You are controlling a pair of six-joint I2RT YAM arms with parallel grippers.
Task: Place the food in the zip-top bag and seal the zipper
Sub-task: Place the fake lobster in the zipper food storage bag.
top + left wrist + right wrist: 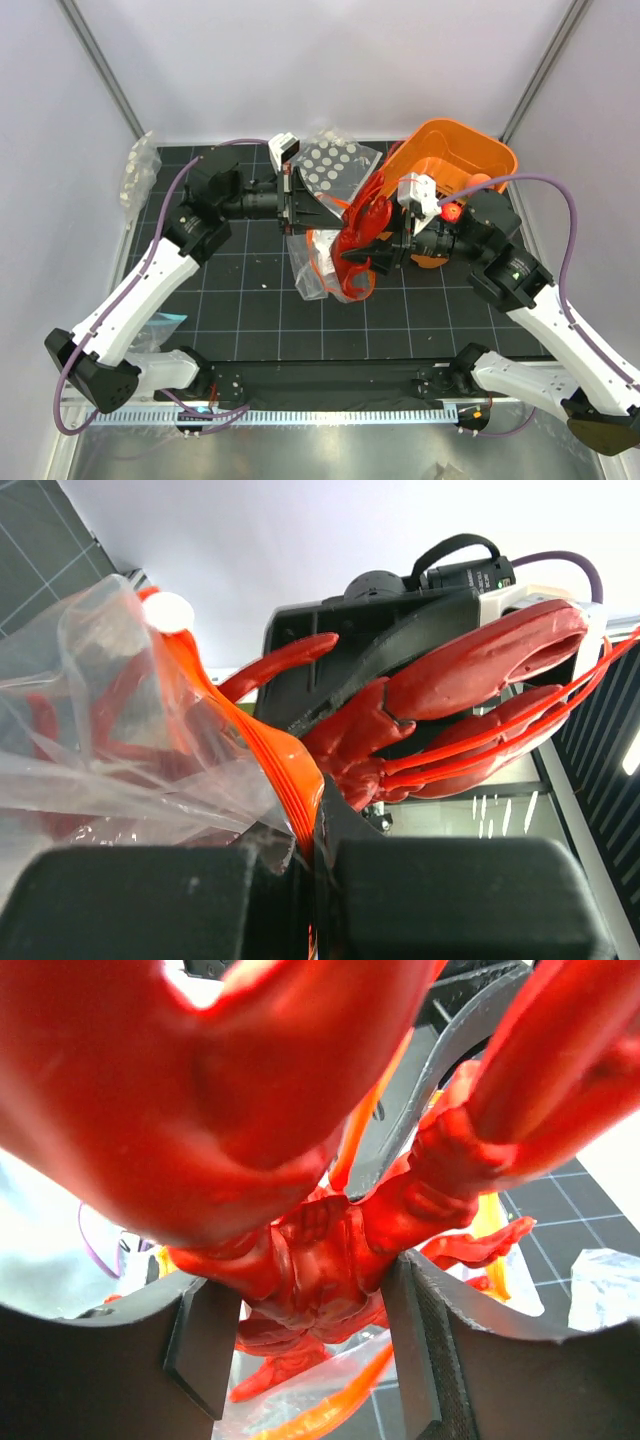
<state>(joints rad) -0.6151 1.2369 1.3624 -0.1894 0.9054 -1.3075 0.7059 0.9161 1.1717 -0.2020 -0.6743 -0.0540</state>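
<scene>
left tool (315, 855) pinches zipper (285, 770), holding zip-top bag (305, 278) mouth up. right tool (310, 1345) clamps red toy lobster (362, 225), apparently partly inside. insertion unfinished, sealing not begun.

Surface check from my end: nearly all plastic.
food (358, 245): moulded red plastic, glossy and smooth with hard highlights. zip-top bag (90, 730): thin clear film, shiny, crinkled. zipper (285, 770): orange-red plastic, finely ribbed. I read the left gripper (312, 880) as matt black plastic, slightly grainy. The right gripper (310, 1345) pads (418, 1360) look matt dark with a fine texture. basket (470, 150): smooth orange plastic, satin sheen. table mat (250, 300): matt black with a printed grid. arm shells (150, 290): glossy white plastic.
</scene>
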